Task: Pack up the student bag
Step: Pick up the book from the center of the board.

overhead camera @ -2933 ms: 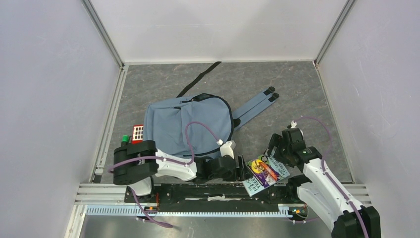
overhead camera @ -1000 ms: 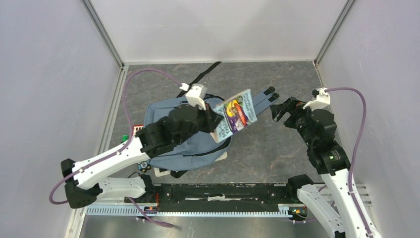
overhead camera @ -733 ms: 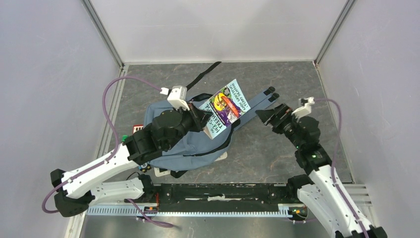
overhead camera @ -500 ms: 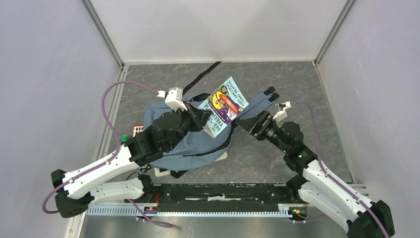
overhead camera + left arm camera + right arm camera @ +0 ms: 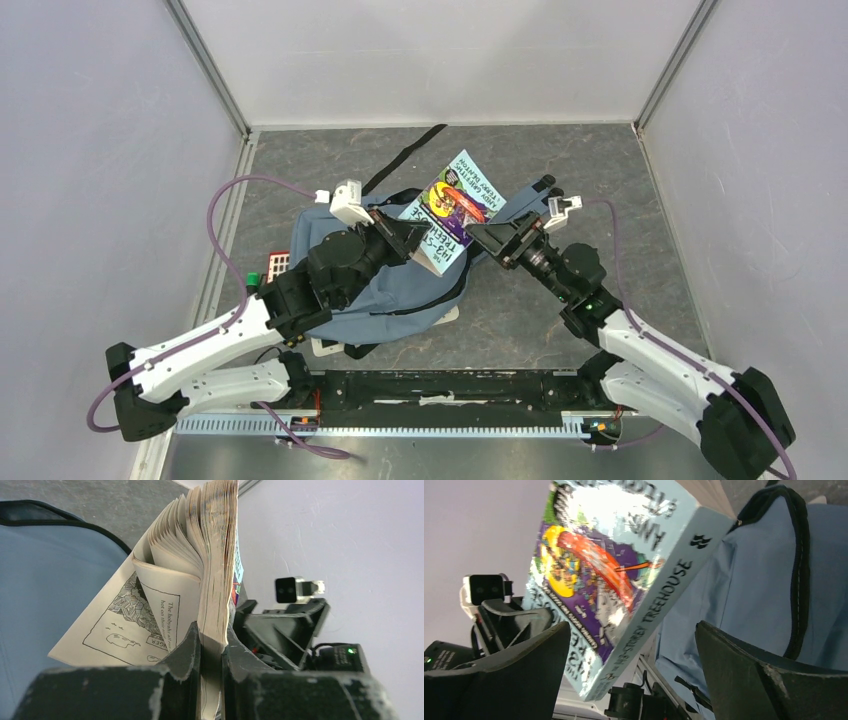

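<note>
Handover of a paperback book (image 5: pixel 452 210) above the student bag (image 5: pixel 315 232). The bag lies flat on the worktop (image 5: pixel 560 160), left of centre, with its blue straps trailing to the far right. The left pincer (image 5: pixel 408 240) is clamped on the book's near edge, and the left wrist view shows the pages (image 5: pixel 210 555) fanning loose above the grip. The right pincer (image 5: pixel 487 240) stands with its jaws spread wide on either side of the book's spine, and no contact with the book can be seen.

Judged step: pass or steady the book, then feed it into the bag. To do it well:

- The right pincer should close across cover and spine together (image 5: pixel 614 570), low on the book near the left pincer's hold, so the loose pages are trapped and not splayed.
- The left pincer should let go only once that hold looks firm.
- The book should go into the bag spine first, in line with the black zip trim (image 5: pixel 796 580), so the page edges do not catch on the fabric.

Whether the main compartment is unzipped cannot be told from these views, and it should be confirmed before the book is lowered.
</note>
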Controlling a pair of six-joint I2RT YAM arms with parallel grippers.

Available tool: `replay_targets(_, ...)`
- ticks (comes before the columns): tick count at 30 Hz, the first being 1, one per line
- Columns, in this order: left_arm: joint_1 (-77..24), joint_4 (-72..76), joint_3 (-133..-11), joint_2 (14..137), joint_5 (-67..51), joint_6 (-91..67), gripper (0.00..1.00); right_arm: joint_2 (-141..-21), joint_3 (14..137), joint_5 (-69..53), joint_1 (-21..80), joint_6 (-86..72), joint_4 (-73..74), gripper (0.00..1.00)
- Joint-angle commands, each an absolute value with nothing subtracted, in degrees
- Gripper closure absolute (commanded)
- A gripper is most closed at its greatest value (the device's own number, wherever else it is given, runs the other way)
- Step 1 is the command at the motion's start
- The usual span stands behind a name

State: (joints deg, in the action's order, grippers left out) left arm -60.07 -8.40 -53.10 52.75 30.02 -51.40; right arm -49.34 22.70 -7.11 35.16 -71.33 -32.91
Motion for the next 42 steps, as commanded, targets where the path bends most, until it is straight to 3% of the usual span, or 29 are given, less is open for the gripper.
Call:
replay_targets(1, -59.8, 3.8, -52.8, 51.5, 28.0, -56.8, 0.98, -54.6, 27.5, -9.8, 35.6, -72.1, -37.3, 0.01)
replay_targets(8, -59.9, 6.3, -50.0, 51.8, 26.0, -60.8, 0.98, -57.6, 30.3, -9.0, 36.3, -72.5, -45.3, 0.11)
replay_targets(13, -59.7, 6.0, -49.2, 52.6, 25.6, -61.0, 0.98, -56.3, 28.8, -6.4, 36.5, -72.6, -46.6, 0.42)
replay_targets(15, -59.8, 5.6, -49.3, 53.0, 24.7, -60.2, 0.97, -55.5, 27.9, -5.2, 36.5, -72.6, -46.6, 0.62)
replay_targets(16, -59.8, 5.3, -49.4, 53.2, 24.2, -59.3, 0.91, -55.1, 27.4, -4.6, 36.5, -72.5, -46.6, 0.69)
replay_targets(17, -59.8, 4.8, -49.4, 53.4, 23.7, -57.7, 0.78, -54.5, 27.1, -4.1, 36.5, -72.0, -46.1, 0.76)
replay_targets(18, -59.8, 3.9, -49.7, 53.6, 23.1, -55.7, 0.63, -53.9, 27.0, -3.2, 36.4, -71.1, -45.1, 0.82)
replay_targets(20, -59.7, 0.4, -51.3, 54.2, 22.7, -52.3, 0.22, -52.2, 28.1, -0.8, 36.4, -65.4, -39.9, 0.95)
replay_targets(21, -59.7, -3.0, -52.3, 54.7, 22.6, -50.7, 0.12, -51.5, 29.2, 1.8, 36.4, -62.3, -35.4, 1.0)
replay_targets(22, -59.8, -5.6, -53.3, 55.4, 22.6, -48.4, 0.05, -50.3, 30.8, 4.7, 36.3, -58.8, -29.2, 1.0)
replay_targets(24, -59.8, -10.1, -55.2, 57.2, 23.0, -44.8, 0.0, -48.0, 33.0, 11.7, 36.3, -51.2, -21.1, 1.0)
replay_targets(34, -63.9, -23.4, -66.5, 78.8, 27.4, -29.3, 0.0, -47.6, 46.3, 40.8, 36.0, -24.6, 14.5, 1.0)
replay_targets(42, -66.5, -30.0, -75.6, 93.8, 38.0, -23.2, 0.0, -43.4, 42.9, 42.2, 35.9, -21.5, 18.8, 1.0)
